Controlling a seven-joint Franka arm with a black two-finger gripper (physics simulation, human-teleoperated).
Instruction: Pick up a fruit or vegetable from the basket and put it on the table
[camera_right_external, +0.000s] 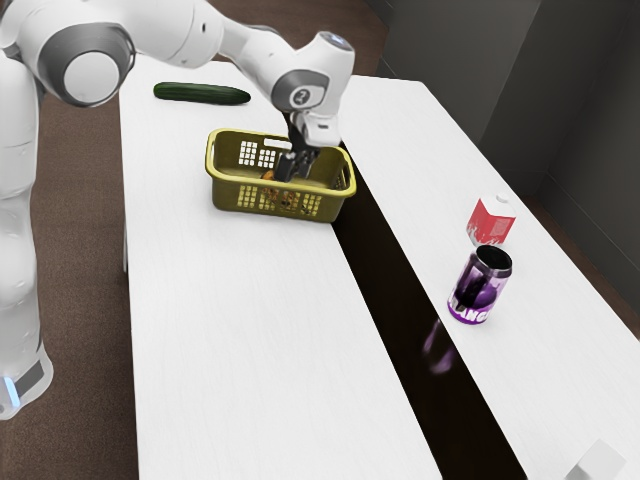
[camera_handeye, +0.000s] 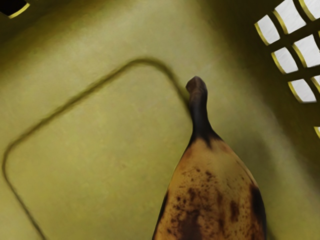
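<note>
The gripper reaches down inside the basket, presumably to lift the banana onto the counter; whether it is open or closed cannot be told.

It is an indoor room, but whether a home, an office or a lab I cannot tell. A long white tabletop with a glossy black band stands on a brown, carpet-like floor, beside plain dark grey walls. The food gives a household touch: a long dark green cucumber, a red-and-white carton, a purple metal can and a spotted yellow-brown banana in an olive-yellow plastic basket.
</note>
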